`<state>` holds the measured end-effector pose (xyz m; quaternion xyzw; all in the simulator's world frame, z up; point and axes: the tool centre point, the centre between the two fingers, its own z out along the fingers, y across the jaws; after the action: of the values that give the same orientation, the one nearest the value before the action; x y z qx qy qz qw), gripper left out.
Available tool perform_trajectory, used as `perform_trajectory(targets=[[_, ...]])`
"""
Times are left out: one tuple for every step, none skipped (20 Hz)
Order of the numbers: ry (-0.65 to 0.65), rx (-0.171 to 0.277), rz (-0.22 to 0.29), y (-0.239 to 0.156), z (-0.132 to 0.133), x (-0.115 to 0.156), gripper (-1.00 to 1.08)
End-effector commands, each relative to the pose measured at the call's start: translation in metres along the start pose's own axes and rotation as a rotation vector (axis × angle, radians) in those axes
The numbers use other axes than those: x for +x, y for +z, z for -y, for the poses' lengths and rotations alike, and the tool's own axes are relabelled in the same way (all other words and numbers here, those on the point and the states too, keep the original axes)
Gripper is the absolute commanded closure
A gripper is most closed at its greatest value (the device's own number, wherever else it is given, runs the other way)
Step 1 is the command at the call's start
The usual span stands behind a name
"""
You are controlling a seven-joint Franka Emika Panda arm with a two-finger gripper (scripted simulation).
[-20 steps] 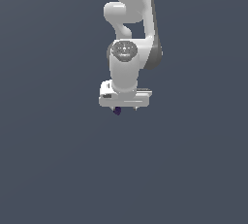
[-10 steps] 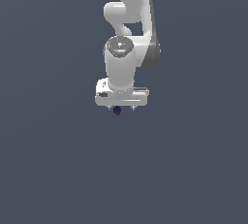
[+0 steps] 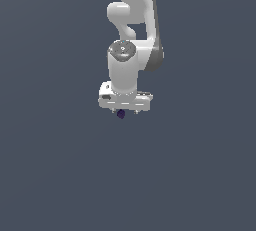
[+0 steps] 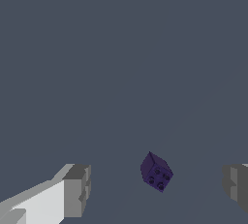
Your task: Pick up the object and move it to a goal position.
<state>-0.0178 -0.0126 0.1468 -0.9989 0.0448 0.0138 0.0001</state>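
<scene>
Arm: white, descends from the top centre of the exterior view, wrist pointing down.
Gripper [image 3: 124, 111]: just above frame centre in the exterior view.
Fingers [image 4: 77, 189]: spread wide apart, gripping nothing.
Object [image 4: 156, 171]: small dark purple cube with dimpled faces, tilted on a corner, between the fingers, touching neither.
Object, exterior view [image 3: 121, 114]: directly under the gripper body.

No readable text, labels or numbers anywhere, dark dots on the object [image 4: 156, 171], possibly studs
</scene>
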Motion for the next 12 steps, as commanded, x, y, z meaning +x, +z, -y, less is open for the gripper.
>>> perform_trajectory(targets=[[0.041, 0.002, -0.001, 0.007, -0.002, -0.004, -0.92], [0.060, 0.003, -0.002, 0.010, -0.002, -0.006, -0.92], [0.082, 0.003, -0.003, 0.013, -0.003, -0.009, -0.92], [0.105, 0.004, -0.004, 0.017, -0.004, -0.011, -0.92], [0.130, 0.005, -0.005, 0.021, -0.006, -0.014, -0.92], [0.156, 0.006, -0.006, 0.025, -0.007, -0.017, -0.92], [0.185, 0.007, -0.007, 0.029, -0.008, -0.020, -0.92], [0.215, 0.007, -0.009, 0.033, -0.010, -0.023, -0.92], [0.246, 0.008, -0.010, 0.038, -0.011, -0.027, -0.92], [0.277, 0.009, -0.011, 0.042, -0.013, -0.031, -0.92], [0.307, 0.009, -0.013, 0.046, -0.015, -0.034, -0.92], [0.335, 0.009, -0.014, 0.050, -0.016, -0.038, -0.92]])
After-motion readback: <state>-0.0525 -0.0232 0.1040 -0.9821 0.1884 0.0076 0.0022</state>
